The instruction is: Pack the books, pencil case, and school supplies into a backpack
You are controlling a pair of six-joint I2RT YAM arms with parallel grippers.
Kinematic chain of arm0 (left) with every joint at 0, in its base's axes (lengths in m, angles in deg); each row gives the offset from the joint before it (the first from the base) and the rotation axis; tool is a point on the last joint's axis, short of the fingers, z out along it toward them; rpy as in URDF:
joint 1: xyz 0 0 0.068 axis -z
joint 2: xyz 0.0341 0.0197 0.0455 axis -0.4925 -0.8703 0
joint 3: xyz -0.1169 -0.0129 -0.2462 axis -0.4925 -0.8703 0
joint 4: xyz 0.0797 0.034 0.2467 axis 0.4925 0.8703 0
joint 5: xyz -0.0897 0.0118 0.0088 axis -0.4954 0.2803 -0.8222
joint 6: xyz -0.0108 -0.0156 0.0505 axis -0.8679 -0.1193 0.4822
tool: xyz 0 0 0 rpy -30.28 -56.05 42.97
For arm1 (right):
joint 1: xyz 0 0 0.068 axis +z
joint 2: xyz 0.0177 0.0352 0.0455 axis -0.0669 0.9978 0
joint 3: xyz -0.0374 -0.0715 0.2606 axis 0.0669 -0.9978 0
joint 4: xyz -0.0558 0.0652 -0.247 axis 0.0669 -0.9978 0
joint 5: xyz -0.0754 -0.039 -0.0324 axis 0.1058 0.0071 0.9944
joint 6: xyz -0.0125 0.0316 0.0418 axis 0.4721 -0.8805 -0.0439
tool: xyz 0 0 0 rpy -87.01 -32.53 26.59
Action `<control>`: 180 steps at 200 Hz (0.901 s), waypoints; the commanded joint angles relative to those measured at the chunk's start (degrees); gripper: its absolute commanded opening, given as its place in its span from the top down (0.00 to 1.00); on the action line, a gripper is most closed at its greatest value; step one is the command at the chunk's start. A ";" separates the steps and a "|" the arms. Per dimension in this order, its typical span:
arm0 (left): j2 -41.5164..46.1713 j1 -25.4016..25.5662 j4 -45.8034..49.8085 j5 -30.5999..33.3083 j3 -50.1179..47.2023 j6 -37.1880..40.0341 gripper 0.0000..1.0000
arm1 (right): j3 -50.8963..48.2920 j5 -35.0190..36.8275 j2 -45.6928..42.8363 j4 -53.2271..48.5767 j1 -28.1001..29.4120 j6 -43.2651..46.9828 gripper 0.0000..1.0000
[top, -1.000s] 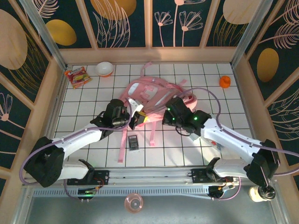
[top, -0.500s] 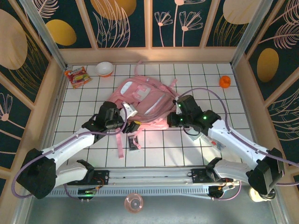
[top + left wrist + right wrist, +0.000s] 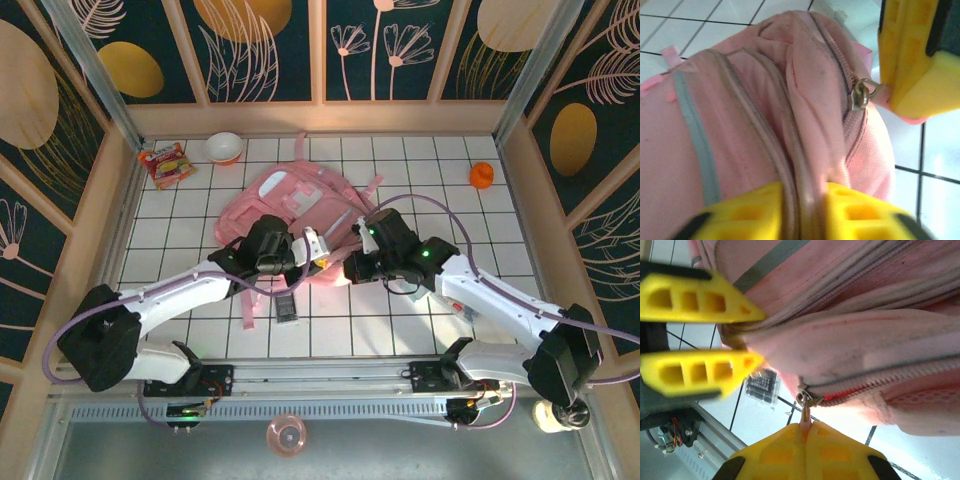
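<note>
Two wrist views: left jaws pinch backpack (image 3: pixel 740 125) fabric, right jaws its zip pull (image 3: pixel 803 404).

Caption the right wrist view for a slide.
Right gripper pinches the zipper pull while left gripper clamps the backpack.

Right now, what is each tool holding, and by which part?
Left tool pinches the backpack by a zipped seam; right tool grips its zipper pull.
</note>
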 commanded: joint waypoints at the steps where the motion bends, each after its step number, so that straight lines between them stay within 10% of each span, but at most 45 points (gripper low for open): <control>1: 4.83 -1.28 0.34 10.83 -4.56 4.60 1.00 | -1.28 -1.19 -0.16 2.01 -1.83 -0.36 1.00; 50: 12.24 -5.14 15.08 19.81 -5.86 11.38 0.98 | -4.64 -5.33 0.95 6.67 0.50 -3.73 1.00; 80: 13.43 -5.12 17.78 9.18 -2.24 11.43 0.41 | -6.04 -8.61 3.10 12.45 2.63 -4.76 1.00; 103: 10.06 -4.07 16.25 0.38 0.80 8.42 0.23 | -5.69 -9.92 4.45 13.40 3.00 -3.64 1.00; 158: -3.25 -0.76 11.71 6.21 3.24 8.43 0.18 | -5.54 -8.58 5.21 11.70 2.81 -2.01 1.00; 180: -5.87 -0.73 9.90 9.36 2.23 8.81 0.33 | -5.63 -7.16 5.42 11.41 2.51 -1.74 1.00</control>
